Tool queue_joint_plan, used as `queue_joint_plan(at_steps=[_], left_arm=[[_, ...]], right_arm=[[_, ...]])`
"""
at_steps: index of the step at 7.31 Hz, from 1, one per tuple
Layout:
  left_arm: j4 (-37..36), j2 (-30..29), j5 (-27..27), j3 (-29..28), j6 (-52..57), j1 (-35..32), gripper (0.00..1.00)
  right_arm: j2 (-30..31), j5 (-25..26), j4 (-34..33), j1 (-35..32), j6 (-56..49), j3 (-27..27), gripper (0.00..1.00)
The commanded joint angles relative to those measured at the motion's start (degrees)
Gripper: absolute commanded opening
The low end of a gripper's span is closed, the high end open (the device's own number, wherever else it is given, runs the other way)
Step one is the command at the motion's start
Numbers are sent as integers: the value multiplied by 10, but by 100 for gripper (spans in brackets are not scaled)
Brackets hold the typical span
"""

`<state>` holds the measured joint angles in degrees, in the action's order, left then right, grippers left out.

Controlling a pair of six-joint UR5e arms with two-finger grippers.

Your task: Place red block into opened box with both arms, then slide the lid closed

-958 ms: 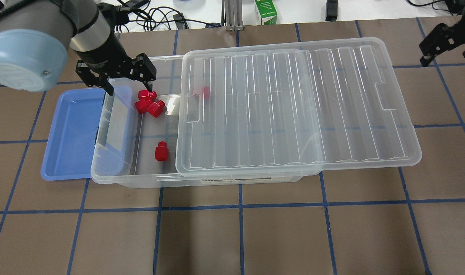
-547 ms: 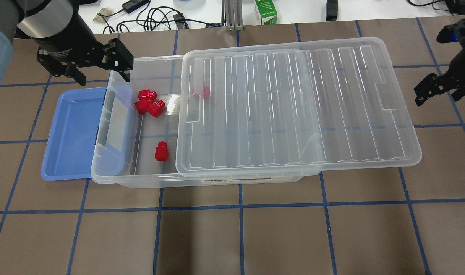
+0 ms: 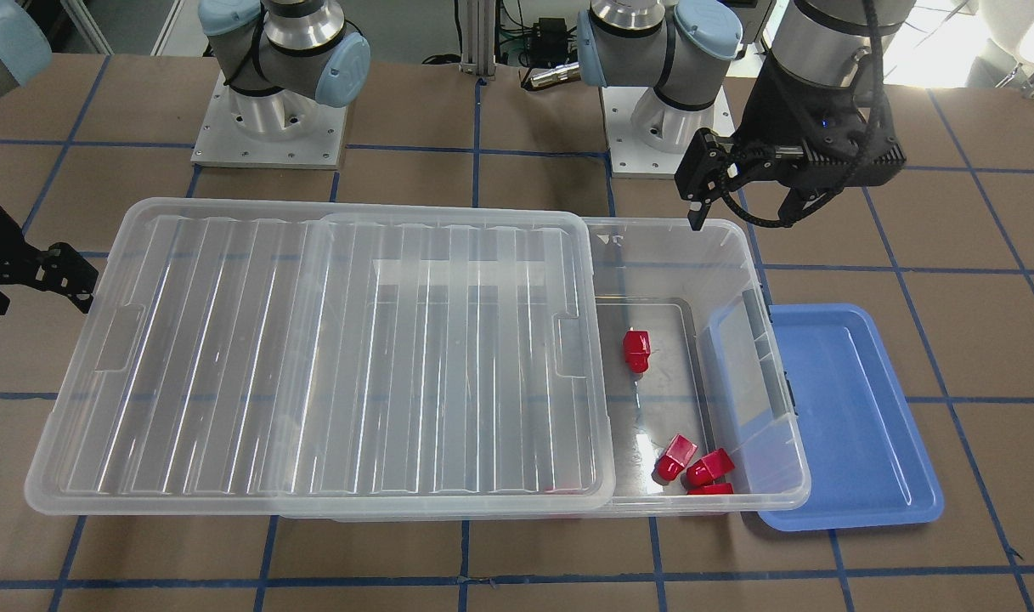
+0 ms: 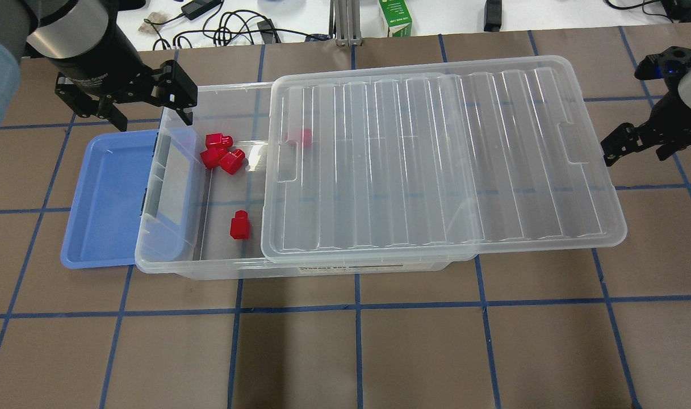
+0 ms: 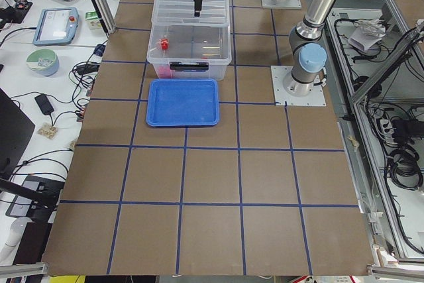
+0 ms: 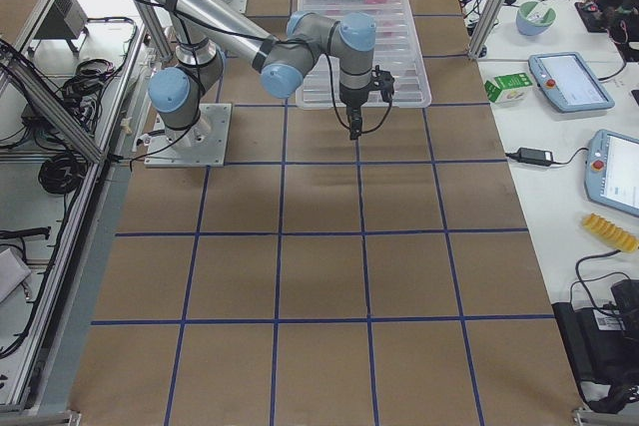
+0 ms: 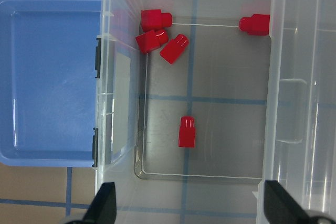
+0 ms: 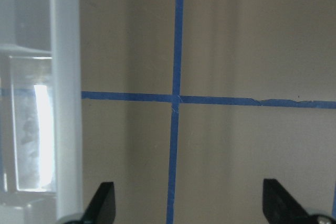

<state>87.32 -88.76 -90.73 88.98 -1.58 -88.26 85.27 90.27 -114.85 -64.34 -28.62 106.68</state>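
Several red blocks (image 4: 240,224) lie on the floor of the clear box (image 4: 169,262), three bunched at its far left corner (image 7: 155,39) and one partly under the lid. The ribbed lid (image 4: 436,159) rests on the box, shifted right, leaving the left end uncovered. My left gripper (image 4: 146,108) hangs open and empty above the box's far left corner; in the left wrist view its fingertips (image 7: 105,205) frame the opening. My right gripper (image 4: 635,149) is open and empty just beyond the lid's right short edge (image 8: 65,103), near its tab.
A blue tray (image 4: 104,199) lies at the box's left end, partly tucked under it. A green carton (image 4: 395,17) and cables lie on the white bench beyond the table. Brown table surface with blue tape lines extends in front of the box.
My left gripper has risen higher above the box from over the red block cluster, back and to the left, still open. My right gripper has come down toward the lid's right edge.
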Motion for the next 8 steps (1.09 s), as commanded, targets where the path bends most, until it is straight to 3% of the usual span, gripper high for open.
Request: queue_joint_plan(at_steps=[1,8], left_arm=[[2,2,-1,1,-1,-2,100],[2,3,-1,1,0,-2,100]], right_arm=[[2,-9,1,-30,29,3,100],[22,-4,6,-154,187,8,100]])
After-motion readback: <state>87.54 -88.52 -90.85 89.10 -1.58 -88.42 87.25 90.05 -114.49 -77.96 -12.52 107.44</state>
